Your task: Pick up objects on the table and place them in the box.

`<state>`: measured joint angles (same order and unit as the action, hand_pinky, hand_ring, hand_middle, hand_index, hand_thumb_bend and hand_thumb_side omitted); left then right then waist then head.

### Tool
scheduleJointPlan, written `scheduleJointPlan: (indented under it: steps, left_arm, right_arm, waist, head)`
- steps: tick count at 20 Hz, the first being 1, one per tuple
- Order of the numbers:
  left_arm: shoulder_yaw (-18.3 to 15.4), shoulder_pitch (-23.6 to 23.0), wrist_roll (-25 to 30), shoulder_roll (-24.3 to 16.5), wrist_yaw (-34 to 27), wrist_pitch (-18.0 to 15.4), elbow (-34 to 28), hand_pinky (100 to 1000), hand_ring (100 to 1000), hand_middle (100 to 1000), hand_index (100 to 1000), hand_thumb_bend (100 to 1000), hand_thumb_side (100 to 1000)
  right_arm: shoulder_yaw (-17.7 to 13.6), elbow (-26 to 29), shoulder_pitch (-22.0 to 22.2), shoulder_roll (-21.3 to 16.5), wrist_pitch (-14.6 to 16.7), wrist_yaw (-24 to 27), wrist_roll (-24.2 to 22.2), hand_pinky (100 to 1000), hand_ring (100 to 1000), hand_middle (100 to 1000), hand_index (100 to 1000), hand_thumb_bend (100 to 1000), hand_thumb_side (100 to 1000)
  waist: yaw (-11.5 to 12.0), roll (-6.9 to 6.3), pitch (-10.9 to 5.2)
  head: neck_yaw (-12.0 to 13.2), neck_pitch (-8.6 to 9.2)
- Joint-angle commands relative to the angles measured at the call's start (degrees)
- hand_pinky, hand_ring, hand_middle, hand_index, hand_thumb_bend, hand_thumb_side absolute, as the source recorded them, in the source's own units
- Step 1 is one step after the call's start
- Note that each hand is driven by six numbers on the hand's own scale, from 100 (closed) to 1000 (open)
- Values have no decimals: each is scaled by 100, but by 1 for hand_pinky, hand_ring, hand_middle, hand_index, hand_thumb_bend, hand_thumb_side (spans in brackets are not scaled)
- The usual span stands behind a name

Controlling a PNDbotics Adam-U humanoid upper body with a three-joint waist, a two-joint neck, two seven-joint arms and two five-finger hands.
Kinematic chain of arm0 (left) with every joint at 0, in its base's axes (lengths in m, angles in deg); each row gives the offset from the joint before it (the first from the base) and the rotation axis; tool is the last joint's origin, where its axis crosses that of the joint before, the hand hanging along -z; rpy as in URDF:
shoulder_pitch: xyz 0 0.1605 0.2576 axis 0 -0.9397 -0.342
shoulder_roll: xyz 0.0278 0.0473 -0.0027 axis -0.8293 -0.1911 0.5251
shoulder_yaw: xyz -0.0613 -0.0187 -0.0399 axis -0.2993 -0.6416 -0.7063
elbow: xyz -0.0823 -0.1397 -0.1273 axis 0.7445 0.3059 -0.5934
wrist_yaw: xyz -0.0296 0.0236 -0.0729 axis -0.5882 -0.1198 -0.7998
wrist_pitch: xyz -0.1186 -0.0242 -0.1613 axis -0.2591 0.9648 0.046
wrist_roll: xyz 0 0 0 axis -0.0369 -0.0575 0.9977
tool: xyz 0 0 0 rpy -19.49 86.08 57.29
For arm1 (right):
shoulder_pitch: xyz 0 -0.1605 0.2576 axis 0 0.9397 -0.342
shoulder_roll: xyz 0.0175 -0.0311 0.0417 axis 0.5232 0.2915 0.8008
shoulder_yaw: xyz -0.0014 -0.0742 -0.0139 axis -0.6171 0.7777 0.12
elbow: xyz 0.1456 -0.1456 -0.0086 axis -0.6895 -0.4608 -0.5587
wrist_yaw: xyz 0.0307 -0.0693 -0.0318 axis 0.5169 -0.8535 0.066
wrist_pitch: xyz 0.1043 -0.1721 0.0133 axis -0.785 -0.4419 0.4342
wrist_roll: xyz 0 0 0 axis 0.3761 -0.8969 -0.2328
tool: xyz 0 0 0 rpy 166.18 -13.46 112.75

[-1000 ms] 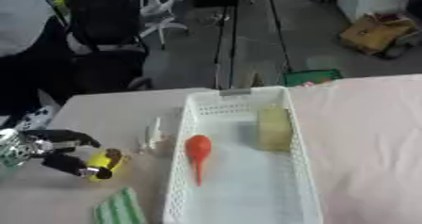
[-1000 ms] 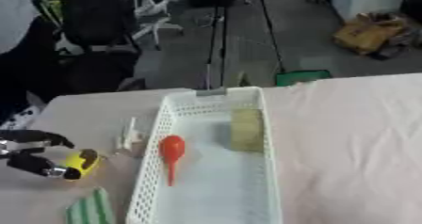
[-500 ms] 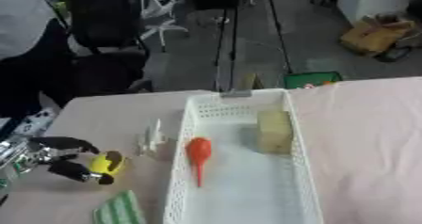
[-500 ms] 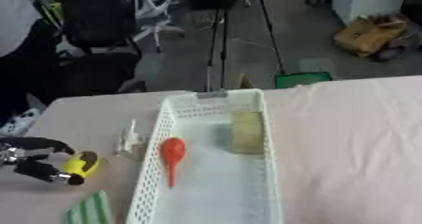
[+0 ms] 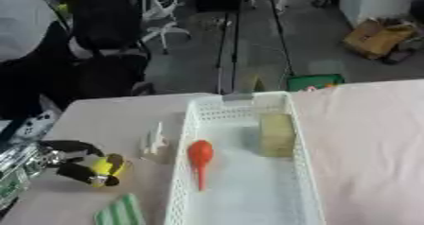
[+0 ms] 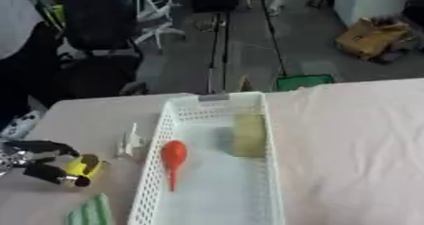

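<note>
Green item: we see a striped green item (image 5: 121, 212) lying flat at the near left edge of the table (image 5: 373, 139), just beside the basket's left wall.
Left hand: we find the left hand (image 5: 70, 160) low on the left side of the table, its black fingers curled round a yellow object (image 5: 106, 166); the hand is not grasping it. The object rests on the table.
Right hand: we see it in neither view.
Basket: we see a long white mesh basket (image 5: 308, 181) running from the near edge toward the far edge of the table, left of centre.
Red item: we note a red item (image 5: 199, 157) with a round head and a thin tail lying inside the basket, along its left wall.
Tan block: we note a pale tan block (image 5: 277, 134) inside the basket, farther back, against the right wall.
White item: we see a small white upright item (image 5: 154, 141) on the table just outside the basket's left wall, apart from the yellow object.
Table: we see a pale pink cover, bare to the right of the basket.
</note>
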<state>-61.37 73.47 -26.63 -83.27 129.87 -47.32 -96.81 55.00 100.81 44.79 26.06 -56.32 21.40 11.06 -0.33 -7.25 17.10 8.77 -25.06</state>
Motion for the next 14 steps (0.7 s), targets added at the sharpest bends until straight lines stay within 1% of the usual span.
scheduleJointPlan:
  steps: [1,4,7,9,10,11,12,13,14]
  left_arm:
    - [-137,123,-109,-80,179,-1,120,1000,1000,1000,1000,885,938]
    - [-162,141,-201,-27,298,-14,225,1000,1000,1000,1000,879,939]
    - [-167,158,-275,18,444,-36,290,1000,1000,1000,1000,851,936]
    - [-165,168,-322,39,561,-40,308,1000,1000,946,1000,842,923]
    - [-167,171,-332,50,614,-39,322,1000,1000,946,1000,842,923]
    - [-172,174,-336,60,654,-42,335,1000,1000,917,1000,846,918]
    - [-178,175,-348,69,692,-40,347,1000,1000,909,1000,846,918]
    - [-182,176,-362,77,727,-39,356,1000,955,875,1000,842,907]
    - [-184,176,-385,81,772,-34,361,1000,955,875,1000,842,907]
  right_arm:
    - [-37,89,-66,-140,69,45,57,887,937,863,836,100,1000]
    - [-28,89,-78,-137,70,45,57,887,937,863,836,100,1000]
    - [-22,89,-85,-136,73,46,57,887,937,862,836,100,1000]
    - [-22,89,-87,-134,73,46,57,887,937,862,836,100,1000]
    - [-21,89,-89,-133,74,46,57,887,937,862,836,100,1000]
    - [-20,89,-90,-133,75,47,57,887,937,862,836,100,1000]
    - [-19,89,-91,-133,75,48,57,887,937,862,836,100,1000]
    - [-19,89,-92,-132,75,50,57,887,937,862,836,100,1000]
    - [-20,89,-92,-131,75,54,57,887,937,862,836,100,1000]
  waist:
    - [-2,25,-77]
    - [-21,25,-64]
    - [-37,27,-58]
    - [-48,27,-55]
    - [-52,26,-54]
    - [-54,26,-54]
    - [-59,26,-53]
    - [-63,25,-53]
    - [-68,24,-53]
  head:
    - [42,59]
    - [66,67]
    - [84,66]
    - [91,63]
    - [95,61]
    - [97,61]
    - [101,60]
    - [104,60]
    - [108,61]
